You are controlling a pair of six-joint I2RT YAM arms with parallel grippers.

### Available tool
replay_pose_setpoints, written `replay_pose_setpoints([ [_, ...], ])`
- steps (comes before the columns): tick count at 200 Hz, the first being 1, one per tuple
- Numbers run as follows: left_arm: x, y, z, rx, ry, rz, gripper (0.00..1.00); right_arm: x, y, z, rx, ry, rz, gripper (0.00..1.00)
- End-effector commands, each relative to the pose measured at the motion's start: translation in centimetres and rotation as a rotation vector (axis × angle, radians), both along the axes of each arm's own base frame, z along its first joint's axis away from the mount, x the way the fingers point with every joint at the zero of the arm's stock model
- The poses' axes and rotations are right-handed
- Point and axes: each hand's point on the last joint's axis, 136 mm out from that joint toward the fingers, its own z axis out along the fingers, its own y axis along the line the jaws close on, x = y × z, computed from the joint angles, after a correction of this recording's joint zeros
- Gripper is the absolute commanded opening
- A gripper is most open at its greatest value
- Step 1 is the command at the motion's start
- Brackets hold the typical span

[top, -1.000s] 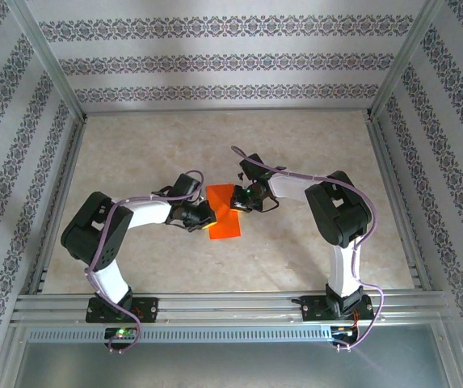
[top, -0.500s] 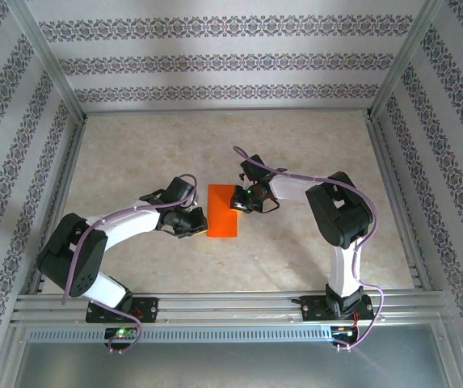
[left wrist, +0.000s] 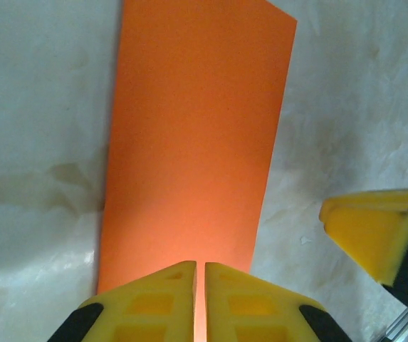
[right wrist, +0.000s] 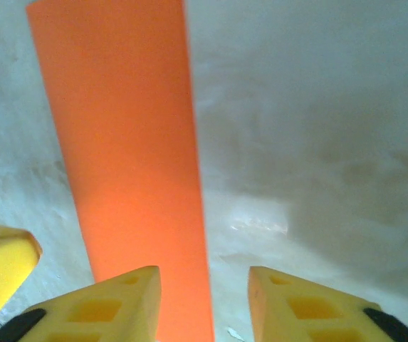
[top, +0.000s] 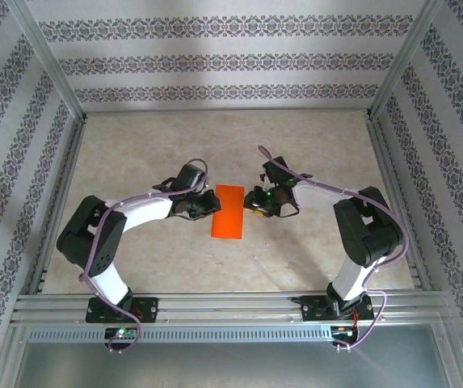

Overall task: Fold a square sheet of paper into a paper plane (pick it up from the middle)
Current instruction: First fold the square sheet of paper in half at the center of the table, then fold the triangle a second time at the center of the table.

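The square sheet of paper [top: 229, 212] lies flat on the table as a narrow orange-red rectangle, twice as long as wide. No paper plane is in view. My left gripper [top: 212, 204] is at its left long edge. In the left wrist view the paper [left wrist: 196, 135] stretches away from that gripper [left wrist: 199, 274], whose yellow fingers are shut over its near edge. My right gripper [top: 252, 202] stands just off the right long edge. It is open [right wrist: 204, 285], and the paper [right wrist: 129, 142] passes under its left finger [right wrist: 111, 303], with the paper's edge and bare table between the jaws.
The pale marbled table [top: 312, 153] is fenced by aluminium rails [top: 397, 194] and patterned walls. Each wrist view catches a yellow finger of the other gripper, one low on the right [left wrist: 374, 231] and one low on the left [right wrist: 1, 263].
The right gripper has opened, let go of the paper and drawn back to the right. The paper now lies flat and a little further right. The left gripper swung out, then returned to the left edge.
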Motion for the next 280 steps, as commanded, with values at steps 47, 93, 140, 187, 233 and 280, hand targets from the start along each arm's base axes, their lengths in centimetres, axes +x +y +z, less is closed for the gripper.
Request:
replay_pose_setpoints([
  [47, 0.8, -0.9, -2.2, 0.025, 0.049, 0.013, 0.1, -1.3, -0.6, 0.4, 0.083, 0.009, -0.064, 0.46],
  [93, 0.6, 0.4, -4.1, 0.068, 0.092, 0.082, 0.09, -1.5, -0.6, 0.5, 0.094, 0.016, -0.073, 0.43],
  [140, -0.3, 0.7, -5.6, 0.061, 0.149, 0.12, 0.1, -2.6, 0.4, 0.8, 0.158, 0.056, -0.08, 0.42],
  [187, -0.1, -0.5, -4.2, -0.017, 0.134, 0.103, 0.1, -4.1, 1.6, 0.3, 0.169, 0.102, -0.054, 0.42],
  [233, 1.8, -1.3, 1.0, -0.067, -0.007, 0.07, 0.12, -4.0, 1.3, 0.3, 0.155, 0.089, -0.064, 0.41],
  [280, 1.8, 0.4, -1.7, 0.018, 0.05, 0.102, 0.11, -4.0, 1.1, -0.2, 0.139, 0.096, -0.073, 0.41],
])
